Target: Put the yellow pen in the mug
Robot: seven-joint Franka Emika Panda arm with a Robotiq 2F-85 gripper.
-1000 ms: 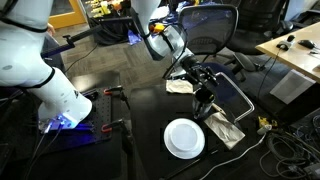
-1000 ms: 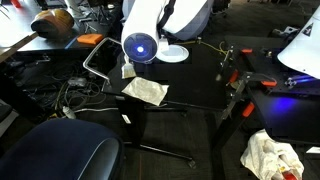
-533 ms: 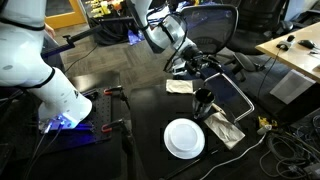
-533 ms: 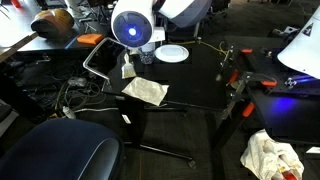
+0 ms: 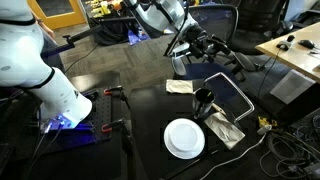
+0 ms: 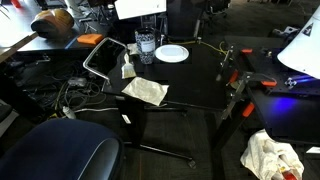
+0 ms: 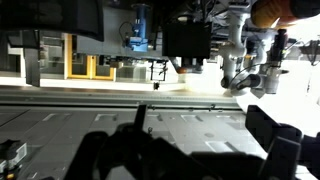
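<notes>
Starting with the black table (image 5: 150,110), which takes up the lower middle of the first exterior view and the upper middle of the second, the arm (image 5: 160,15) reaches in from 12 o'clock and hangs well above it. A bent wire frame (image 5: 238,98) lies at 3 o'clock of the mug (image 5: 203,100), a round white plate (image 5: 184,138) sits at 7 o'clock of it, one crumpled cloth (image 5: 180,87) lies at 10 o'clock and another cloth (image 5: 226,130) at 5 o'clock. The gripper (image 5: 207,47) is high at 12 o'clock of the mug and well apart from it. In the wrist view its fingers (image 7: 275,150) are dark silhouettes at 5 and 7 o'clock, standing wide apart with nothing bright between them, so the jaws read as spread and empty. The yellow pen cannot be picked out in any view: no yellow-green streak lies on the bare table, so it is probably down inside the mug, hidden by the dark wall, though that is a judgement. Such a pen should be light, stiff and smooth, prone to roll or pivot; a pinch across its middle would hold it level, and a loose release could tip the small mug.
</notes>
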